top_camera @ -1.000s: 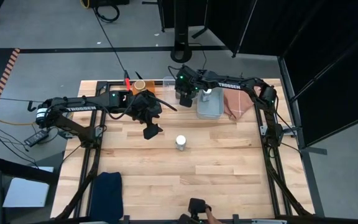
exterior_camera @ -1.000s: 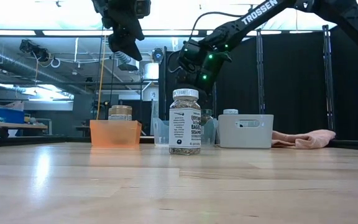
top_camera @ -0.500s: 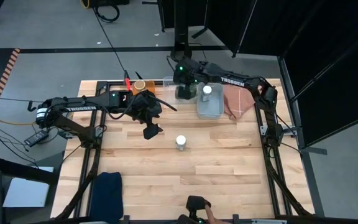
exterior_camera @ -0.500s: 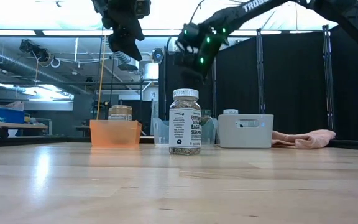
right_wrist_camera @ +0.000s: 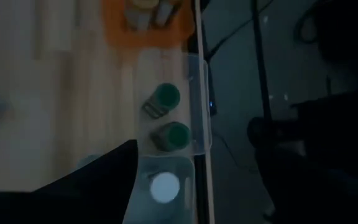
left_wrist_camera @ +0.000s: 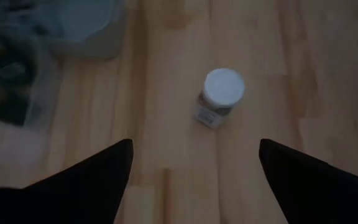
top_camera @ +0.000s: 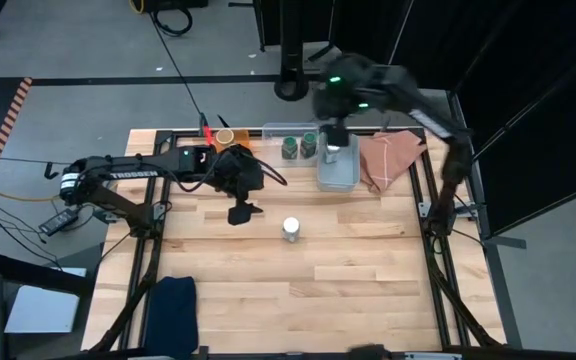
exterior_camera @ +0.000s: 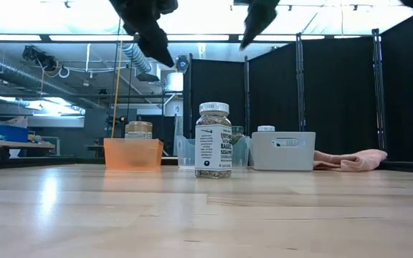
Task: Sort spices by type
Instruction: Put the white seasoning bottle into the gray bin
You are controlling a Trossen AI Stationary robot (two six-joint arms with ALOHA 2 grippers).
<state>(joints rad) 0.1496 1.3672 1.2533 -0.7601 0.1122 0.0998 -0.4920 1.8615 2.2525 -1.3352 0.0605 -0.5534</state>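
A white-lidded spice jar (top_camera: 291,228) (exterior_camera: 213,140) stands upright on the bare wood mid-table. My left gripper (top_camera: 238,212) (left_wrist_camera: 194,152) hangs open above the table just left of it, its fingers apart and nothing between them. Two green-lidded jars (top_camera: 289,148) (top_camera: 309,147) (right_wrist_camera: 165,95) stand in the clear bin (top_camera: 272,131) at the far edge. Another white-lidded jar (top_camera: 333,155) sits in the pale bin (top_camera: 338,180). A tan-lidded jar (top_camera: 225,136) sits in the orange bin (exterior_camera: 133,153). My right gripper (top_camera: 335,128) (exterior_camera: 253,21) is open, high above the bins.
A pink cloth (top_camera: 388,155) lies at the far right, beside the pale bin. A dark blue cloth (top_camera: 173,300) lies at the near left edge. The three bins line the far edge; bare wood stretches from the lone jar toward the near edge.
My right gripper has risen fast from the clear bin, drifting a little toward the table's right, and now stands high above the bins; both green-lidded jars show in the clear bin. My left gripper has rolled slightly about its own axis, staying in place.
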